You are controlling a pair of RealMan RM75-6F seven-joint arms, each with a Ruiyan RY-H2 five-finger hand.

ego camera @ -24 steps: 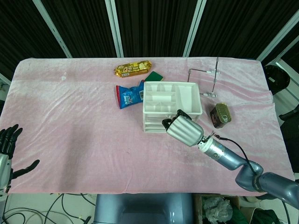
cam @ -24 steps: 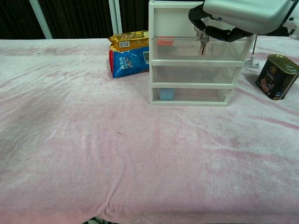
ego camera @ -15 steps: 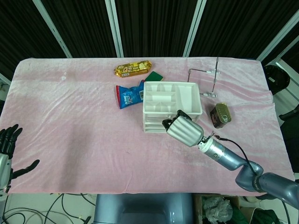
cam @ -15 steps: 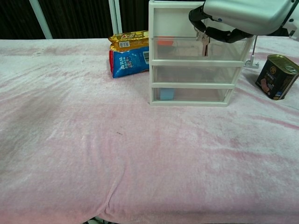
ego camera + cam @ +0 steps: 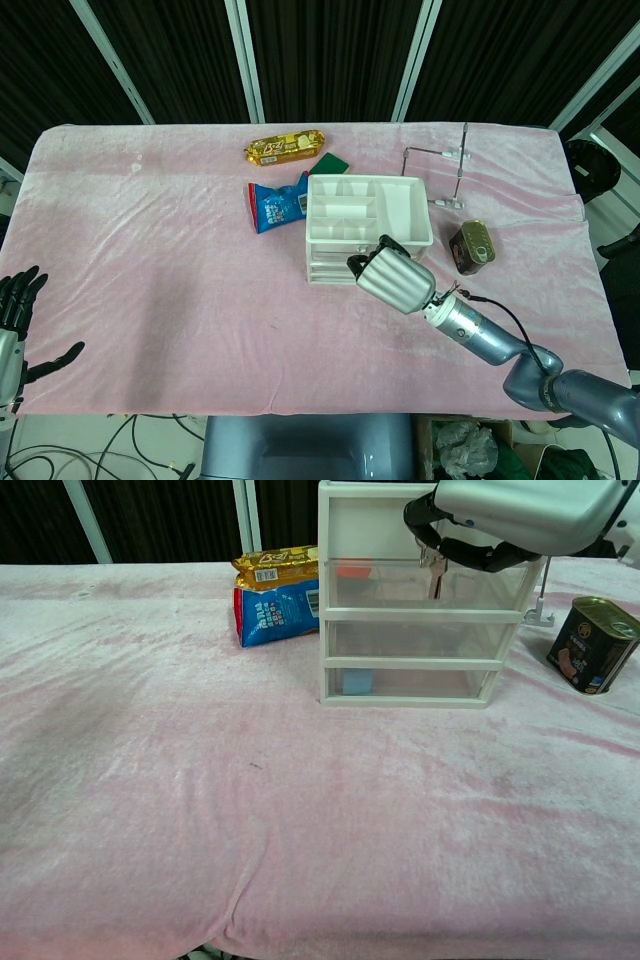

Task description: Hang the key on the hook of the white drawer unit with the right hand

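The white drawer unit (image 5: 410,630) stands mid-table, with three clear drawers facing me; from above its top tray (image 5: 368,208) shows. My right hand (image 5: 520,515) hovers at the unit's upper front edge, fingers curled down. A small silver key (image 5: 435,575) dangles from those fingers in front of the top drawer. The hook is hidden behind the fingers, so I cannot tell whether the key's ring touches it. In the head view the right hand (image 5: 392,277) covers the unit's front right corner and hides the key. My left hand (image 5: 15,320) hangs at the lower left, over the table, fingers spread.
A blue snack bag (image 5: 275,610) and a golden snack pack (image 5: 275,565) lie left of the unit, with a green item (image 5: 328,163) behind. A dark can (image 5: 590,643) stands to the right. A thin metal rack (image 5: 445,165) stands at the back right.
The key has swung slightly from side to side under the right hand's fingers. The hand itself and the left hand have barely moved.
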